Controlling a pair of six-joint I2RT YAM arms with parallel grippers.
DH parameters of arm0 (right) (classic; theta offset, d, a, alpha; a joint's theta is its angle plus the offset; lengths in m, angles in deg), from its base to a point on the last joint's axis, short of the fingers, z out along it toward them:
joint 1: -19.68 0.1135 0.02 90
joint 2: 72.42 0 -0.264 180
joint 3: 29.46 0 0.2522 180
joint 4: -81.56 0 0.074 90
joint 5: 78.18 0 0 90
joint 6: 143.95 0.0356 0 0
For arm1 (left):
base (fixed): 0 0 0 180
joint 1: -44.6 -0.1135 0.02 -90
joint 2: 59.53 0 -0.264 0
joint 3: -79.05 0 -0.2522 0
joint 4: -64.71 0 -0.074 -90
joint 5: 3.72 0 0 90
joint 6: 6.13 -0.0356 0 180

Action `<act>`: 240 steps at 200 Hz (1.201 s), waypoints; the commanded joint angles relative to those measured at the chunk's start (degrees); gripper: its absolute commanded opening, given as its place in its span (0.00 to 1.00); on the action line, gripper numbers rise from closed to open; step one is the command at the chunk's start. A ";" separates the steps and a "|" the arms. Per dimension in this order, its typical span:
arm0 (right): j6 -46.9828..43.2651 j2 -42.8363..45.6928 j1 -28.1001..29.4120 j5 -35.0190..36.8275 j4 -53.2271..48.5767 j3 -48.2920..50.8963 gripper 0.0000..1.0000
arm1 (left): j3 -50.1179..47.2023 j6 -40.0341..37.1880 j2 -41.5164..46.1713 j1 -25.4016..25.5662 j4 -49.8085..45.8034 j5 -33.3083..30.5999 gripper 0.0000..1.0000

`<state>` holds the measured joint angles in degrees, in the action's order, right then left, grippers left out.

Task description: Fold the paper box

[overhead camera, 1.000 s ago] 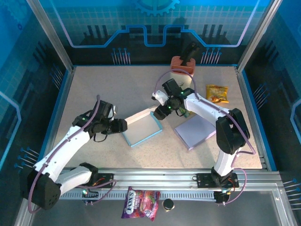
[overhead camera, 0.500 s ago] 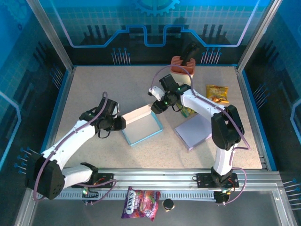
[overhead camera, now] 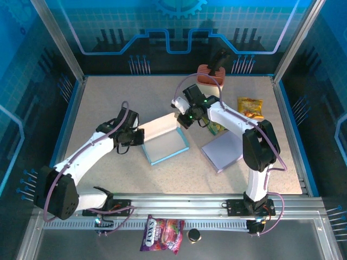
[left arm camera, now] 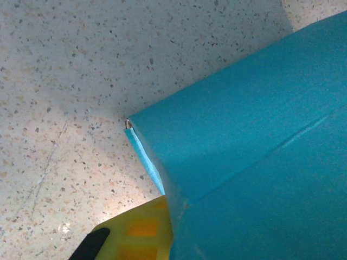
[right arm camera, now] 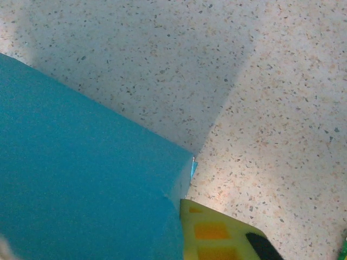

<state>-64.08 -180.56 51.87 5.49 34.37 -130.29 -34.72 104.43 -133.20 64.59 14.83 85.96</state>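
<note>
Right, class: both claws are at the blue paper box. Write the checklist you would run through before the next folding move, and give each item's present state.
1. Is the left claw shut on the paper box, at its left corner? ok.
2. Is the right claw shut on the box's far right corner? ok.
3. Is the box's base flat on the table? ok.
4. Is the box's far wall folded fully upright? cannot tell.
5. Does the purple sheet lie apart from the box? ok.
6. Does the snack bag lie apart from the right arm? ok.
</note>
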 commanded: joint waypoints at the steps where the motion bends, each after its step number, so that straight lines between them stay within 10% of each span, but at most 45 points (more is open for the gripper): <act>1: 1.95 0.44 0.41 1.06 -0.04 -0.79 0.02 | 2.43 -1.00 -1.45 -0.20 2.34 -0.52 0.01; 240: 33.37 0.81 4.20 10.43 16.22 3.50 0.00 | 6.85 0.40 -13.91 -9.70 19.80 13.48 0.00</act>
<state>-33.70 -179.69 54.84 18.56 45.06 -128.78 -26.26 104.50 -146.93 54.64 30.59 93.74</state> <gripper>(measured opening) 0.064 0.052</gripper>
